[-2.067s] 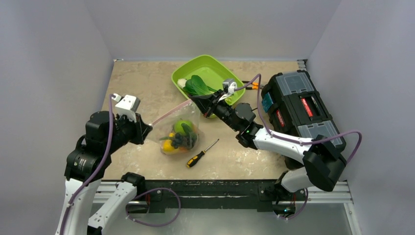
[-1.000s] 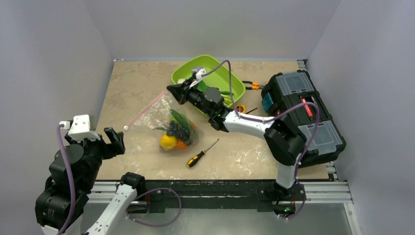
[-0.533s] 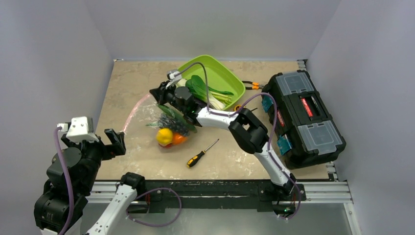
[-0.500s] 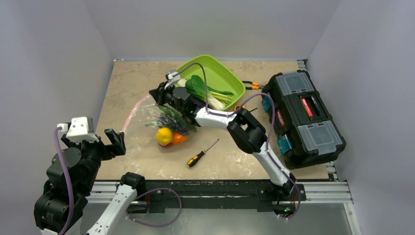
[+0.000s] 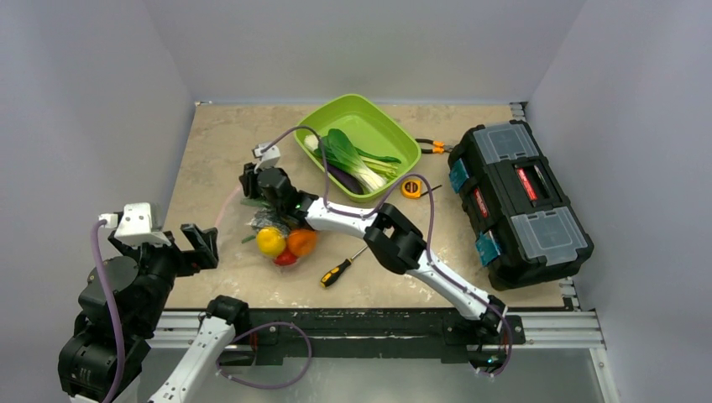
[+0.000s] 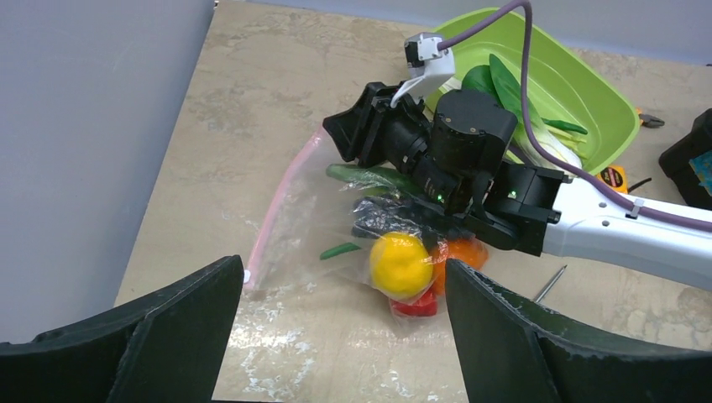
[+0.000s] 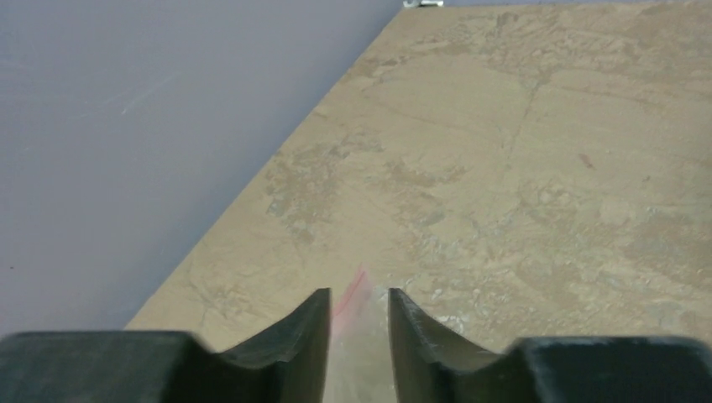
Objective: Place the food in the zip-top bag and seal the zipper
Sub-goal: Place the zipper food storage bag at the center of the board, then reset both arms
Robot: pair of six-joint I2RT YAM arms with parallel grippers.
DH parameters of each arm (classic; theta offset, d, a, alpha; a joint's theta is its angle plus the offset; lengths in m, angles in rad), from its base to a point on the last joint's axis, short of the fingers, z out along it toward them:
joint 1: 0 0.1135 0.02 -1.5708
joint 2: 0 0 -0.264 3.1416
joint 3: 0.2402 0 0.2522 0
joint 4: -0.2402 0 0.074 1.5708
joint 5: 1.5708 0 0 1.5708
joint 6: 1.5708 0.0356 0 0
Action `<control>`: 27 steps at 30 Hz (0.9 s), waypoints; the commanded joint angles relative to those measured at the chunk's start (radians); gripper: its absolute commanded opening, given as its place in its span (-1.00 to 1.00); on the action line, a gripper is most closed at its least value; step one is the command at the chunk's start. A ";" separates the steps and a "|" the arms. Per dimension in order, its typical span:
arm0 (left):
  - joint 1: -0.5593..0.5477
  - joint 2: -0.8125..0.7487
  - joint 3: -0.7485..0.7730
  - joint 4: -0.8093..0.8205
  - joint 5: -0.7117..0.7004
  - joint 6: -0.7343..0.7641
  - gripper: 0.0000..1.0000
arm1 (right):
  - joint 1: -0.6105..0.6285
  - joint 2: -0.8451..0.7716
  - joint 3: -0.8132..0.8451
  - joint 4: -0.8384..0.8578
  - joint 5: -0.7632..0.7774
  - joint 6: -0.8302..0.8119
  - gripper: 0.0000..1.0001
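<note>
Right end effector point(image 7: 358, 302) slid leftward, now opening around zipper point(image 6: 282, 200); left end effector point(image 6: 342, 267) spread, empty.

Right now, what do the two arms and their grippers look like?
Both arms match: the left arm and right arm have white links between black joint housings, a purple cable looping alongside, and a white camera block at the wrist. The left gripper and right gripper have two matte black fingers.

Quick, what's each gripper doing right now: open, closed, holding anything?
Left gripper: open, holding nothing.
Right gripper: opening around the zipper of the zip-top bag.
</note>
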 commanded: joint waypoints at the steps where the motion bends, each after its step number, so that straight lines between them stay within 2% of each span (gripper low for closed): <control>1: 0.004 -0.007 0.008 0.032 0.027 -0.032 0.79 | -0.009 -0.101 -0.010 -0.039 -0.009 -0.088 -0.17; 4: 0.003 -0.008 0.001 0.043 0.032 -0.037 0.79 | -0.010 -0.212 -0.047 -0.101 -0.045 -0.169 0.19; 9: 0.004 0.004 -0.019 0.088 0.052 -0.047 0.79 | -0.015 -0.451 -0.182 -0.217 -0.063 -0.275 0.49; 17: 0.004 0.038 -0.068 0.205 0.118 -0.073 0.79 | -0.069 -0.936 -0.659 -0.288 -0.102 -0.293 0.54; 19: 0.003 0.051 -0.069 0.230 0.142 -0.080 0.79 | -0.091 -1.106 -0.790 -0.302 -0.081 -0.291 0.56; 23: 0.003 0.071 -0.058 0.279 0.174 -0.091 0.79 | -0.142 -1.407 -1.023 -0.368 0.022 -0.286 0.76; 25: 0.004 0.082 -0.045 0.300 0.176 -0.091 0.79 | -0.147 -1.547 -1.094 -0.421 0.107 -0.305 0.92; 27: 0.004 0.094 -0.027 0.324 0.170 -0.087 0.79 | -0.149 -1.672 -1.121 -0.490 0.189 -0.312 0.98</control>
